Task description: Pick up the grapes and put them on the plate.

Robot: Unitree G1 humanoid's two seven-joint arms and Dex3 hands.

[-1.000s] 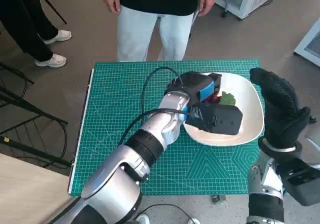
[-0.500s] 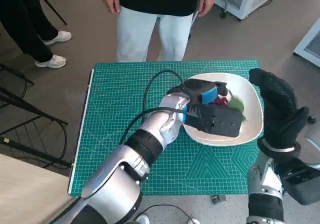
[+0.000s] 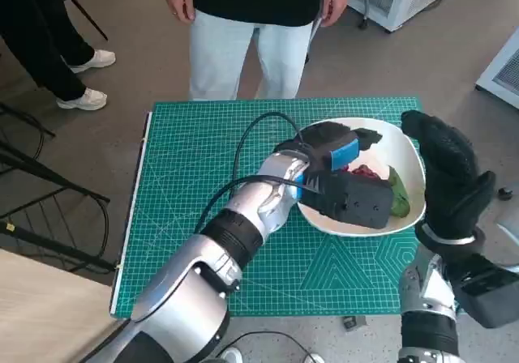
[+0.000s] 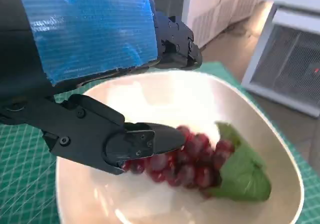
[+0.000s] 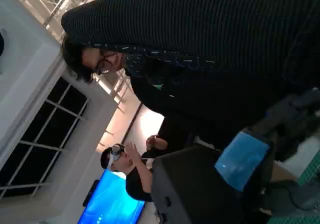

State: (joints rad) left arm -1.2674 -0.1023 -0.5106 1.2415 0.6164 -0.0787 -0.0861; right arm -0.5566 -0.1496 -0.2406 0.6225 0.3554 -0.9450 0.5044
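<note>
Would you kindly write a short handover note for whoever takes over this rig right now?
Left hand: above the plate, fingers apart over the grapes; no clear grip on them.
Right hand: raised beside the plate, holding nothing.
Grapes: lying in the plate with their green leaf.
Done: grapes are on the plate.
Left: lift the left hand clear.

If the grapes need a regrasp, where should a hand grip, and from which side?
Judging by shape: pinch the middle of the grapes from above. The cluster lies long and low in the plate; the leaf at one end is flimsy, and the plate's rim blocks a sideways approach.
</note>
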